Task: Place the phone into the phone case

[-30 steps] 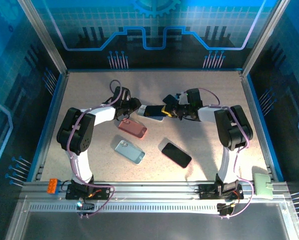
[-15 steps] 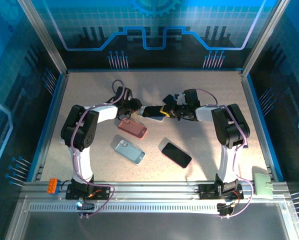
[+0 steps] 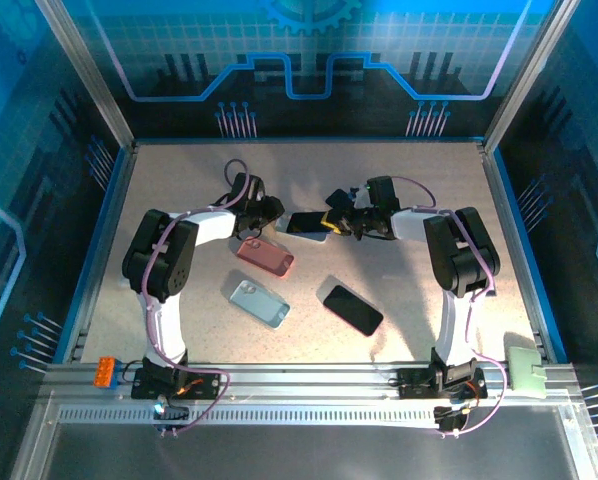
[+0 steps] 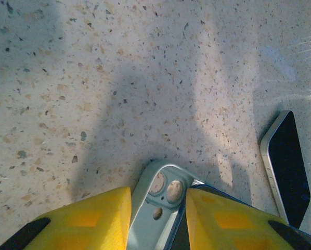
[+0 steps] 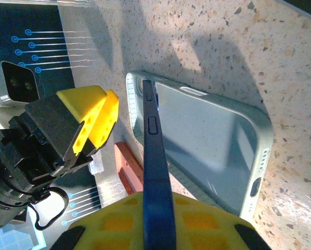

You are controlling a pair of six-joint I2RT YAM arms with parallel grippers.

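While the left gripper (image 4: 158,200) hovered by the pale phone case's camera end, the right gripper (image 5: 156,211) clamped the dark phone (image 5: 151,125) edge-on over it, mid-table, far side.

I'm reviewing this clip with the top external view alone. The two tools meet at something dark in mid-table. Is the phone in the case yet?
Observer: Not yet. In the right wrist view the right tool grips the dark blue phone standing on its edge at the pale case, which lies flat on the table.
Reviewer: And what is the left tool doing to the case?
Observer: In the left wrist view the left tool has its yellow fingers on either side of the case's camera-cutout end, not yet touching it.
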